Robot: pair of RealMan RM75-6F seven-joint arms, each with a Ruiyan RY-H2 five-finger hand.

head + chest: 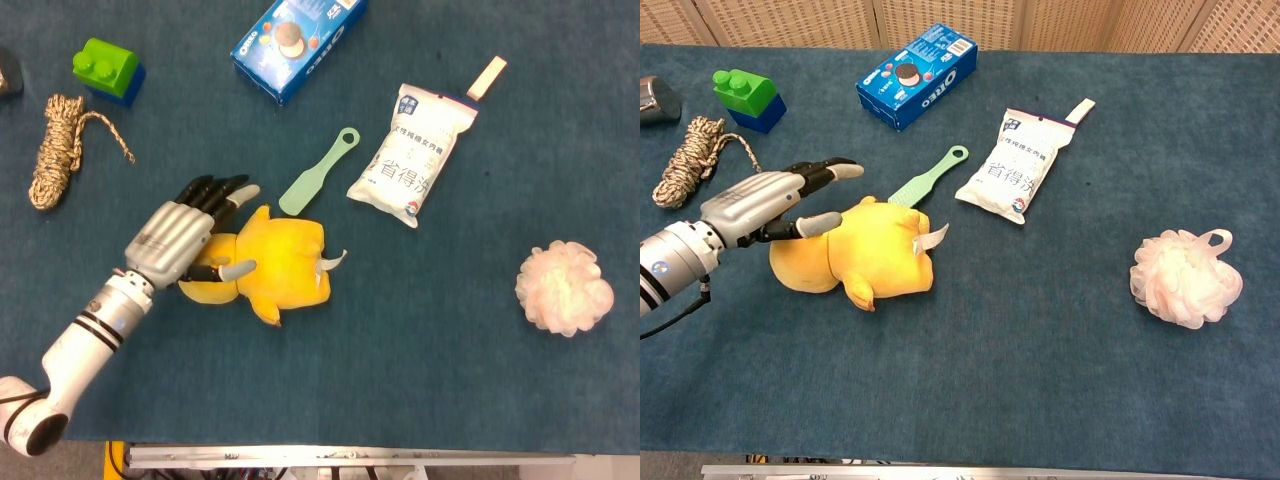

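Observation:
A yellow plush toy [285, 262] [875, 258] with a white tag lies on the blue table cloth. My left hand [185, 235] [760, 205] hovers at the toy's left end with its fingers stretched out and apart. It grips nothing; the thumb lies close against the plush, and I cannot tell whether it touches. A green spatula [318, 175] [925, 180] lies just beyond the fingertips, to their right. My right hand appears in neither view.
Left of the hand are a coiled rope [58, 145] [692, 160], a green and blue block [107, 68] [748, 98] and a metal object [655, 98]. An Oreo box [295, 40] [915, 75], a white packet [410, 155] [1015, 165] and a pink bath pouf [563, 288] [1185, 278] lie further right.

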